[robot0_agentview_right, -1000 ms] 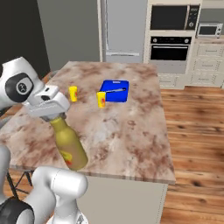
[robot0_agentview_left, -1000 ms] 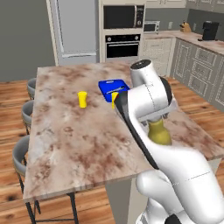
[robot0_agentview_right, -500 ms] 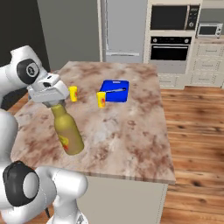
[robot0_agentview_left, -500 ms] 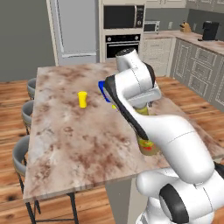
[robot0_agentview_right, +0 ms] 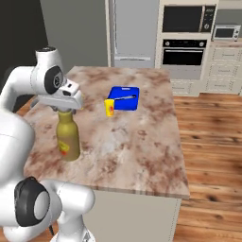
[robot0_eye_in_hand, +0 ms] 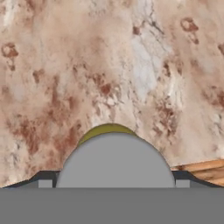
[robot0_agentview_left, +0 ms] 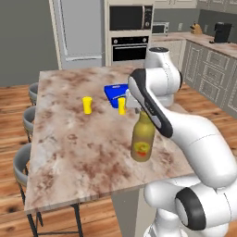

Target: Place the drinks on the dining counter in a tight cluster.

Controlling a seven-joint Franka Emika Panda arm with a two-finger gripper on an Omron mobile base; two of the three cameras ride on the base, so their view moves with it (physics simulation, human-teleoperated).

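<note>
the tall amber bottle [robot0_agentview_left: 142, 139] is held upright over the marbled table [robot0_agentview_left: 74, 148], near its near edge and well apart from the blue box [robot0_agentview_left: 115, 92] and the two yellow cups [robot0_agentview_left: 87, 105] farther back. the hand [robot0_agentview_right: 64, 108] sits right over the bottle's grey cap [robot0_eye_in_hand: 114, 161], its fingers closed on either side of the neck. to do this step well, keep the fingers closed, so the bottle does not tip.

I saw the bottle [robot0_agentview_left: 142, 141] held in my gripper over the table [robot0_agentview_left: 74, 148] near its front edge, with two cups [robot0_agentview_left: 87, 105] and a tray [robot0_agentview_left: 114, 94] behind it, stools [robot0_agentview_left: 21, 159] along the left.
</note>
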